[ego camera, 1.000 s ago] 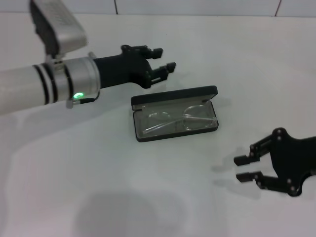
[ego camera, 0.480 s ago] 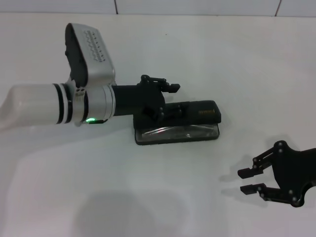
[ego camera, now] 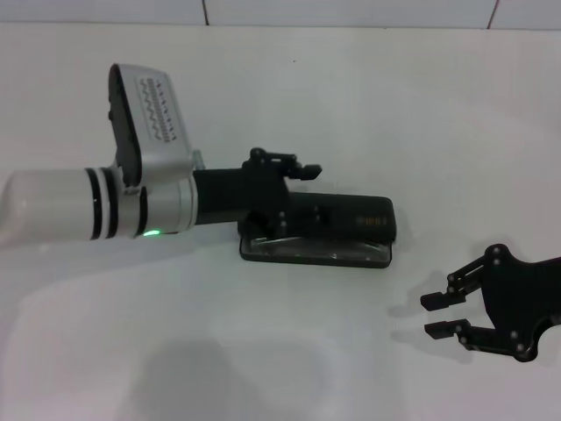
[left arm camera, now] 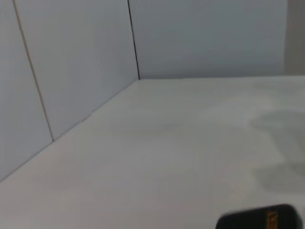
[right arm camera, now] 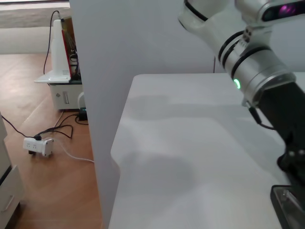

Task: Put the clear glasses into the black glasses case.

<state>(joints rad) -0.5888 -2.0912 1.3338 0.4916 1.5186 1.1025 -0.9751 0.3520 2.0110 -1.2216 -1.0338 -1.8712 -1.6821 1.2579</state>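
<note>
Black and nearly shut, the glasses case (ego camera: 337, 226) lies near the middle of the white table (ego camera: 263, 351), its lid pressed low by the left gripper (ego camera: 294, 189); those fingers are partly apart. A clear sliver at the front gap suggests the glasses (ego camera: 307, 249) are inside. Only final closure seems left. The right gripper (ego camera: 438, 314) waits, fingers apart, near the table's right edge.

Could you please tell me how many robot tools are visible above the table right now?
2. The left tool sits on the lid of the black glasses case, near the table's middle. The right tool hovers open nearer the robot, to the case's right, touching nothing.
</note>
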